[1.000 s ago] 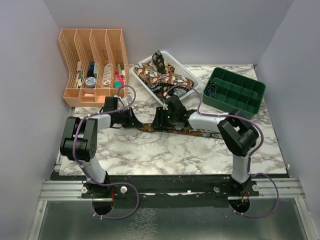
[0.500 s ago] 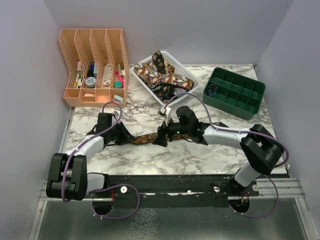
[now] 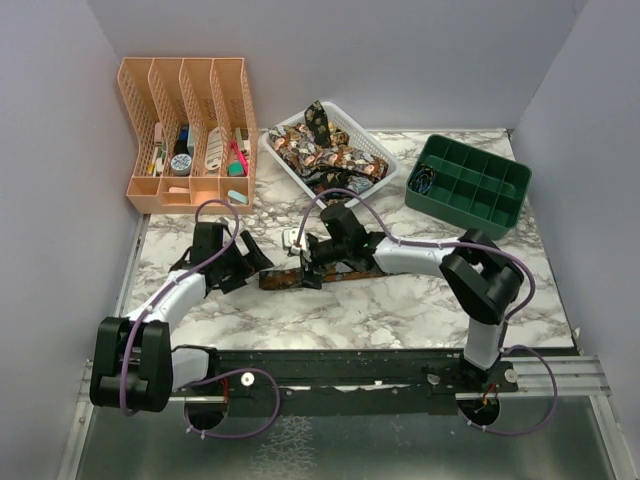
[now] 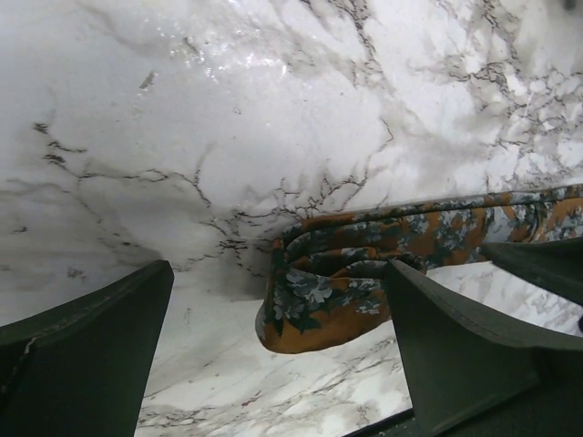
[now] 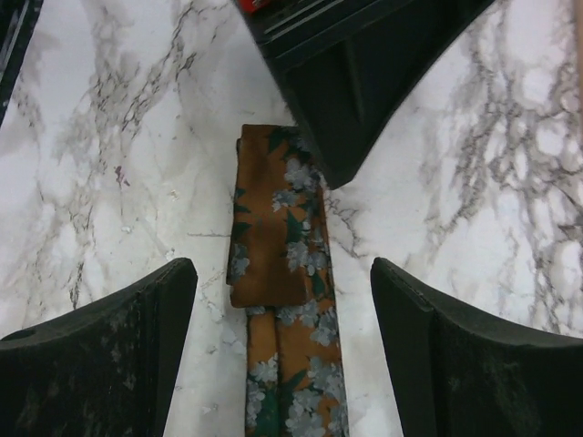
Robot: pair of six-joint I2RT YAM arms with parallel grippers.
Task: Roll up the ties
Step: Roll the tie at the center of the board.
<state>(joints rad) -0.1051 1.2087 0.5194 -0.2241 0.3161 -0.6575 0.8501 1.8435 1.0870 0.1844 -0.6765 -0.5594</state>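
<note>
Overhead, tie (image 3: pixel 285 279) just dark strip — wrist views show folded orange end; left tool (image 4: pixel 273 278), right tool (image 5: pixel 280 269) spread wide, empty.

Robot arms: two, a left arm (image 3: pixel 175 292) and a right arm (image 3: pixel 410 258).
Grippers: two, a left gripper (image 4: pixel 278 266) and a right gripper (image 5: pixel 282 269).
Table (image 3: pixel 400 310): one, marble-patterned.
Loose tie (image 3: pixel 300 277) on the table: one.
Heaped ties (image 3: pixel 318 150): several, tangled, number cannot be told.
Basket (image 3: pixel 388 168): one, white.
File rack (image 3: pixel 185 90): one, with four slots.
Green tray (image 3: pixel 470 185): one, with many compartments, the exact count unclear.
</note>
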